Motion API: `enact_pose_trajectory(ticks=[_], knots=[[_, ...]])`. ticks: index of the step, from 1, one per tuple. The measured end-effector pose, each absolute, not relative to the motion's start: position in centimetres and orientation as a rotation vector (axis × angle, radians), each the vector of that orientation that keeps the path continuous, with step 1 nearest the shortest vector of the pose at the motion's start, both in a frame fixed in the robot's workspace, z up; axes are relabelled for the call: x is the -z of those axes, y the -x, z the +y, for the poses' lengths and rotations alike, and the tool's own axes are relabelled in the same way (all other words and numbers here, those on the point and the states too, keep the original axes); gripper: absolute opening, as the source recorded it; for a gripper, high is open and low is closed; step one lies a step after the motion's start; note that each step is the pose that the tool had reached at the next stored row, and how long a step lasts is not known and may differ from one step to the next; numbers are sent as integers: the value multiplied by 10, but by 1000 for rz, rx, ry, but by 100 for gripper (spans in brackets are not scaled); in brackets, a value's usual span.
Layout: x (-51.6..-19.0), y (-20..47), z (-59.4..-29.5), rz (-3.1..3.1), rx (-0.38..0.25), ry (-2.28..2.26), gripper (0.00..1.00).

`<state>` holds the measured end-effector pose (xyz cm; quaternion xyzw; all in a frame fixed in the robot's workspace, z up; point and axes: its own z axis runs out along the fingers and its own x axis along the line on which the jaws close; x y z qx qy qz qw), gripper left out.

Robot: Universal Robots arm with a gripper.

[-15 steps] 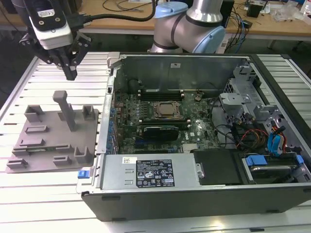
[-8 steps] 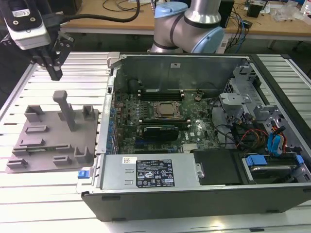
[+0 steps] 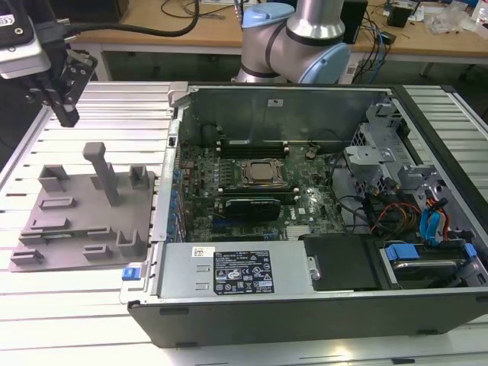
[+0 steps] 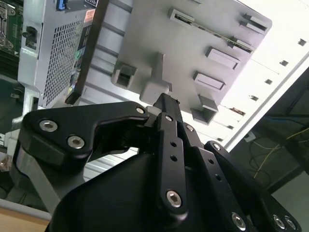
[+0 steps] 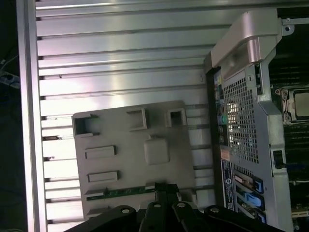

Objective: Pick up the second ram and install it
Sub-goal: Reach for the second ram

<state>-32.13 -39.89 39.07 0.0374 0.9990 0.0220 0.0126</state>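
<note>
- You have one arm (image 3: 305, 38) and one gripper (image 3: 69, 118) on the rig. The gripper hangs over the slatted table (image 3: 99, 107), above and clear of the tray's far edge.
- Its fingers are clenched together and grasp nothing; the first wrist view shows the tips pressed side by side.
- One grey tray (image 3: 84, 213) lies flat on the table, outside the computer case (image 3: 305, 320), at the exterior view's left.
- One green memory stick (image 5: 120, 192) lies on edge in a slot along one border of the tray, as the first wrist view shows. The gripper's tips overlap its end in that picture, but the exterior view shows them raised above it, not touching.
- Counted on the tray in the first wrist view: three open pockets (image 5: 137, 118), two flat raised blocks (image 5: 100, 152) and one upright post (image 3: 103, 171).
- One case lies on its side with the cover off. Inside it, count one processor socket (image 3: 263, 171) and one black module (image 3: 248, 206) just beside it.
- One blue clip (image 3: 131, 272) sits at the case's outer corner nearest the tray.
- Writing: one black label (image 3: 242, 280) with white print and one small white sticker (image 3: 202, 252) sit on the metal box along the case's near wall. You cannot read either.
</note>
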Motion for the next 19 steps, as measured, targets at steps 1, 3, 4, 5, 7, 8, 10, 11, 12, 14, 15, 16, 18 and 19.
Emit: enact_pose_trajectory(ticks=[1, 3, 4, 5, 7, 8, 10, 11, 12, 14, 15, 16, 18, 19], knots=[[-390, 325, -399, 3114, -69, -117, 8], [-390, 330, -399, 3114, -69, -117, 8], [-390, 331, -399, 3114, -69, -117, 8], [-390, 336, -399, 3114, -69, -117, 8], [-390, 339, -399, 3114, -69, -117, 8], [-390, 341, -399, 3114, -69, -116, 8], [-389, 348, -399, 3114, -69, -116, 8], [-389, 352, -399, 3114, -69, -115, 8], [-389, 357, -399, 3114, -69, -114, 8], [-389, 363, -399, 3114, -69, -113, 8], [-389, 365, -399, 3114, -69, -113, 8], [-388, 368, -399, 3114, -69, -113, 8], [-388, 376, -399, 3114, -69, -113, 8], [-388, 379, -400, 3114, -69, -113, 8]])
